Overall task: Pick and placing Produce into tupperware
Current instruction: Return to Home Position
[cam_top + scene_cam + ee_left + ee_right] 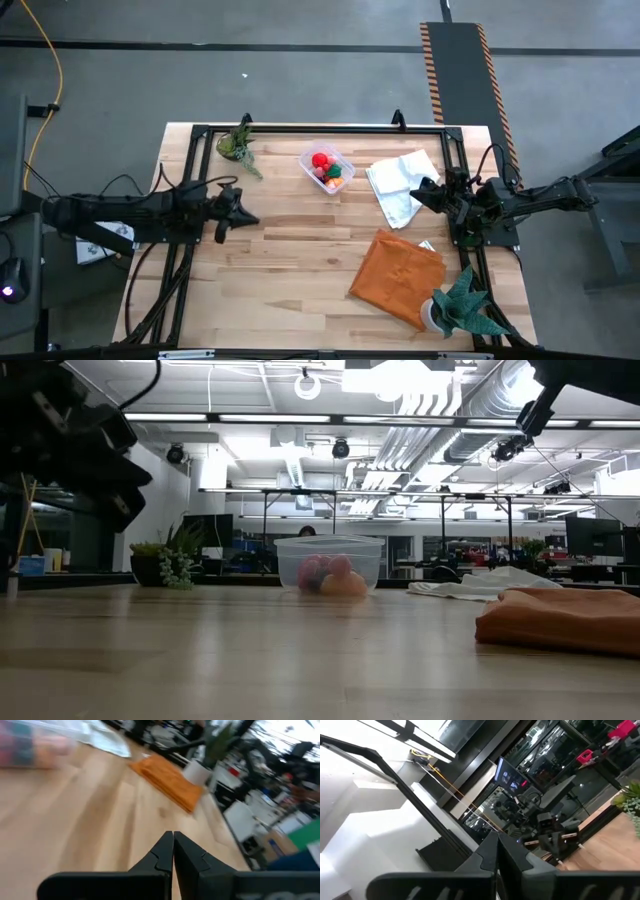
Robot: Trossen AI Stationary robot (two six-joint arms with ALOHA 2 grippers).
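The clear tupperware stands on the table at the far middle, with red, pink, orange and green toy produce inside; it also shows in the low view. My left gripper is shut and empty above the table's left part, its fingers closed in the left wrist view. My right gripper is shut and empty over the white cloth at the right; its fingers meet in the right wrist view.
An orange cloth lies at the near right. A potted plant stands at the near right corner, another at the far left. Bare wood lies in the middle.
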